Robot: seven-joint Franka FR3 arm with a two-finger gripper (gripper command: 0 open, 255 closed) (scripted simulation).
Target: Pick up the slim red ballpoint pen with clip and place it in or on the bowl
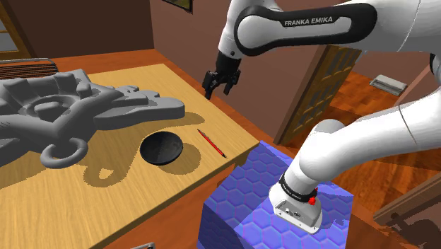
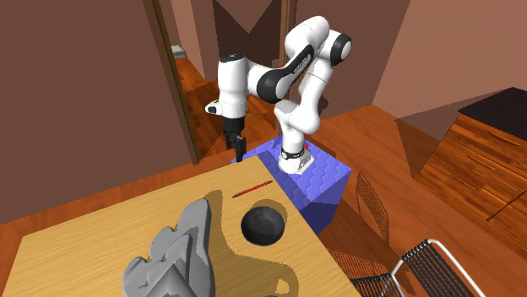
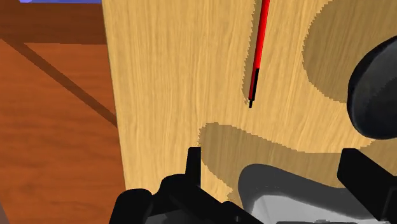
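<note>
Wood table [image 1: 162,81] | red pen [image 1: 211,143] lies flat on it, ahead of the fingers [image 3: 193,167], untouched | gripper [image 1: 219,89] hangs above, fingers apart to fit round it | black bowl [image 1: 162,148] waits beside pen

A room in a home: brown walls [image 1: 92,25], polished wooden floor [image 1: 374,134], a panelled door [image 1: 314,88] at the shoulder view's two o'clock from the wooden worktop [image 1: 106,205], and a wire chair [image 2: 372,207] nearby.

Clearance around pen [image 1: 210,142] and bowl [image 1: 161,148]
Bare tabletop [image 1: 85,205] between pen and bowl, apart; open air above both. Large grey sculpture [image 1: 63,109] near bowl on shoulder view's left, blocking approach from there.
</note>
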